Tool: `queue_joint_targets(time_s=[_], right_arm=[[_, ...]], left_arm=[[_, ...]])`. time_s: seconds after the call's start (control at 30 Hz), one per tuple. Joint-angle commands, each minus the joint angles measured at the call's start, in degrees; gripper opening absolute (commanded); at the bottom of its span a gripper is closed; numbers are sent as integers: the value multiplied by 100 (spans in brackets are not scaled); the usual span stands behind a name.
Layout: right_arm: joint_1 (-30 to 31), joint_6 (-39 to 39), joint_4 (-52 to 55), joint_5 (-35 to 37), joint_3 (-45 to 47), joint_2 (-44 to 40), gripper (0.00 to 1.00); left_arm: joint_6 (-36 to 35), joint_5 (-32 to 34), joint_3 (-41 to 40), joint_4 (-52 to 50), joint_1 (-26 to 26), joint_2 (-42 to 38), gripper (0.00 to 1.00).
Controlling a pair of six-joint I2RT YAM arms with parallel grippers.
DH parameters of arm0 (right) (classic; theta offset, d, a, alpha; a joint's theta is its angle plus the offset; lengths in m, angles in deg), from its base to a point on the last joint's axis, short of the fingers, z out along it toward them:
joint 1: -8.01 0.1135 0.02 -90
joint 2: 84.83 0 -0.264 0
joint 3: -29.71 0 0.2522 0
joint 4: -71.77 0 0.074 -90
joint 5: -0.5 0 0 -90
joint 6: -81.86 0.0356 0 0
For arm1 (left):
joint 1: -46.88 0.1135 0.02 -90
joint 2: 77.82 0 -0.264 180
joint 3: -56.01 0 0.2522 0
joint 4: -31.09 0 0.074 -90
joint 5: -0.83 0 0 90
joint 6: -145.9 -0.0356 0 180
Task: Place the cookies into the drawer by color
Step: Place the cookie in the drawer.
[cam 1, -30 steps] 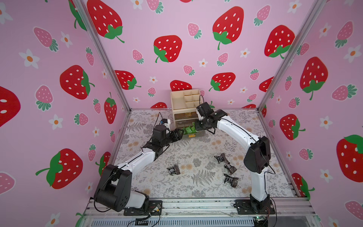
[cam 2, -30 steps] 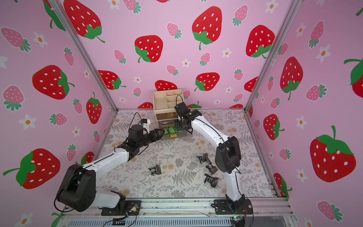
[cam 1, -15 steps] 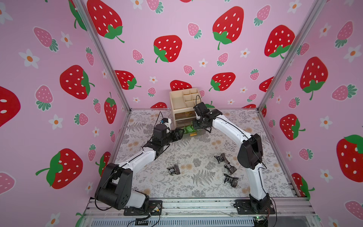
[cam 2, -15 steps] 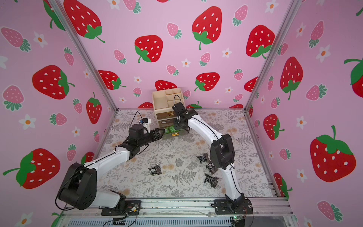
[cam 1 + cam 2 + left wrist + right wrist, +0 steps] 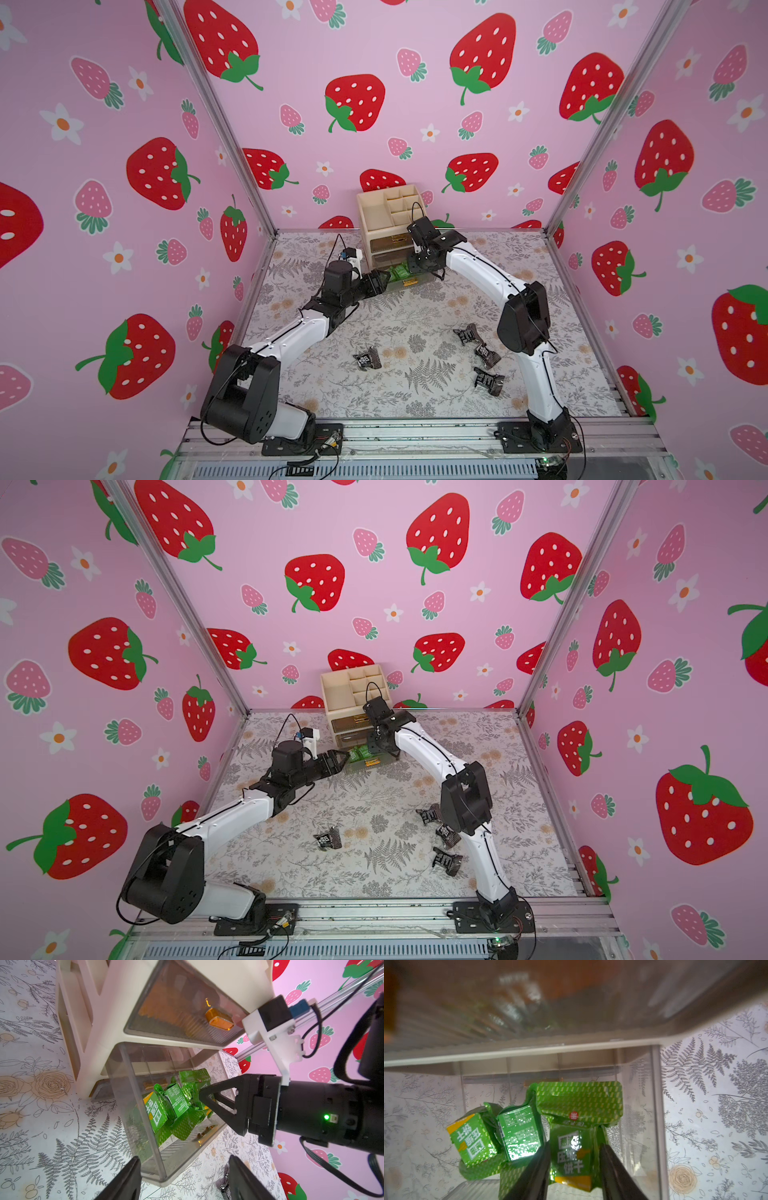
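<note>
A green packet (image 5: 571, 1163) is being bracketed by the fingers of the right gripper (image 5: 574, 1146) inside the pulled-out middle drawer (image 5: 133, 1088) of the beige organizer (image 5: 376, 216). The fingers are lying close along both its sides, and it cannot be told whether it is being pinched or let go. Other green cookies (image 5: 166, 1105) are being kept in a loose heap beside and behind it in the same drawer. Orange wrapping is being glimpsed through the smoky front of the shut top drawer (image 5: 176, 1005). The left gripper (image 5: 184, 1159) is being held just beside the open drawer's near corner, with its jaws spread and nothing grasped. Four black cookies (image 5: 368, 358) are being left on the table (image 5: 415, 316), well apart from the organizer.

The packets are being judged light and slick, with foil that crinkles and slides readily. The block inside is probably stiff but crumbly, so only modest pressure is being called for. A hold across the firm middle of the body is being favoured, since the flared crimped ends are likely to fold or slip free.
</note>
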Motion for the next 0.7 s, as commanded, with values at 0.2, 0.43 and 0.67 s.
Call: queue_joint_targets(time_s=[0.2,0.43,0.67], right_arm=[[154,3,-344,-259,748,-1190,56],[141,-190,-1220,-1749,2488,-2791,56],[149,-522,-1894,-2507,3973,-3500,56]], left_arm=[[-193,9,1002,-641,275,62,76],[-696,569,2685,-1830,550,542,80],[-1385,1552,5145,-3488,589,1824,81]])
